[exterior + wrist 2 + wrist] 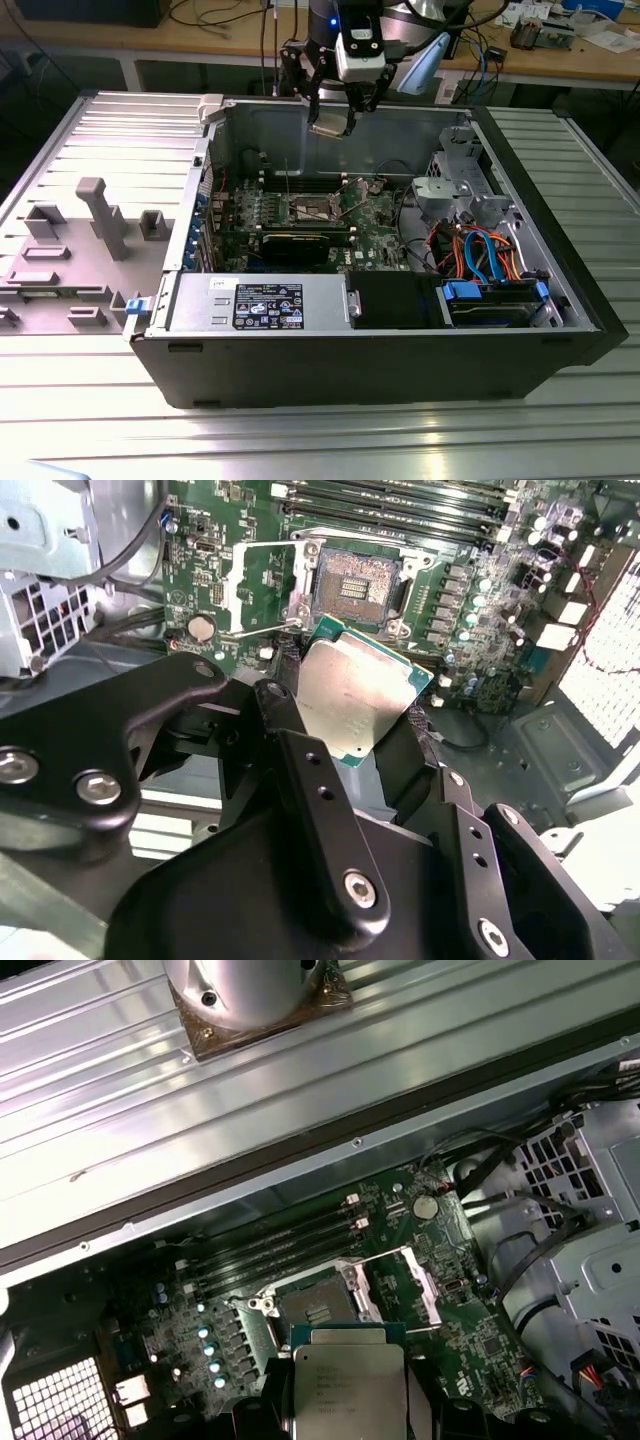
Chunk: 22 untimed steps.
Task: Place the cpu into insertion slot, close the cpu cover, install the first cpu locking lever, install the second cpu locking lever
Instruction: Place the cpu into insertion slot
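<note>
In the exterior view my gripper [331, 118] hangs above the back of the open computer case, shut on the cpu [327, 129], a small flat silver-topped chip. Both wrist views show the cpu [350, 692] [348, 1390] clamped by its edges between the black fingers [288, 725]. It is held in the air, apart from the board. The insertion slot [360, 584] [314, 1310] [312, 208] lies bare with its dark centre showing. The cpu cover [262, 580] [392, 1282] stands swung open beside the slot. A thin locking lever [262, 631] sticks out near the slot's corner.
Long memory slots [400, 508] run beside the socket. A black graphics card [300, 243] lies in front of it, with a power supply [260, 303] at the case front. A drive cage [468, 190] and coloured cables [482, 255] fill the exterior view's right. A grey fixture [100, 215] stands outside the case.
</note>
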Each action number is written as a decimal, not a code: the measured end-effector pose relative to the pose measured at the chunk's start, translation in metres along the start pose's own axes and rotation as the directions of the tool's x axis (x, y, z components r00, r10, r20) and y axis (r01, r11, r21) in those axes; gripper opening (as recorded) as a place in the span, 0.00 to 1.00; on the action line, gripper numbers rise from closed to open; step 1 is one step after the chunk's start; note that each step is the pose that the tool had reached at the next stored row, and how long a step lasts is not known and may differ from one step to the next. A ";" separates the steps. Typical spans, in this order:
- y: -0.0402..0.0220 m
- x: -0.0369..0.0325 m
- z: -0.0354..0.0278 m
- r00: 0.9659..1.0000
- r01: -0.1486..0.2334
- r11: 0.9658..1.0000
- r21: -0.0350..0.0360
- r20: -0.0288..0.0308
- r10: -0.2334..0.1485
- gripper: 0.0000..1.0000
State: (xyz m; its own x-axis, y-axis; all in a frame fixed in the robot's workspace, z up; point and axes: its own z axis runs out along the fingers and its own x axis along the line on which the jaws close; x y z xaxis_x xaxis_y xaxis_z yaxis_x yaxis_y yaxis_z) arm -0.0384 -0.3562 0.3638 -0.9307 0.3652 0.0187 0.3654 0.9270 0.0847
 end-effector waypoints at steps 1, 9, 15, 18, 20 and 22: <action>-0.0004 -0.0001 0.0003 1.000 -0.007 1.000 -0.001 0.001 0.007 0.55; -0.0028 -0.0013 0.0005 0.999 -0.051 0.999 -0.001 0.005 0.051 0.55; -0.0028 -0.0013 0.0011 0.993 -0.114 0.993 -0.001 0.010 0.114 0.55; -0.0028 -0.0013 0.0012 0.993 -0.118 0.993 -0.001 0.011 0.118 0.55; -0.0028 -0.0013 0.0011 0.993 -0.120 0.993 -0.001 0.011 0.120 0.55; -0.0028 -0.0013 0.0011 0.993 -0.120 0.993 -0.001 0.011 0.120 0.55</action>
State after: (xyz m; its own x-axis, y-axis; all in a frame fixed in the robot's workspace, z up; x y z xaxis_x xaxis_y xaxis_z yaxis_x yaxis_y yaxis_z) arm -0.0382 -0.3592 0.3624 -0.8800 0.4747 0.0179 0.4744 0.8764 0.0832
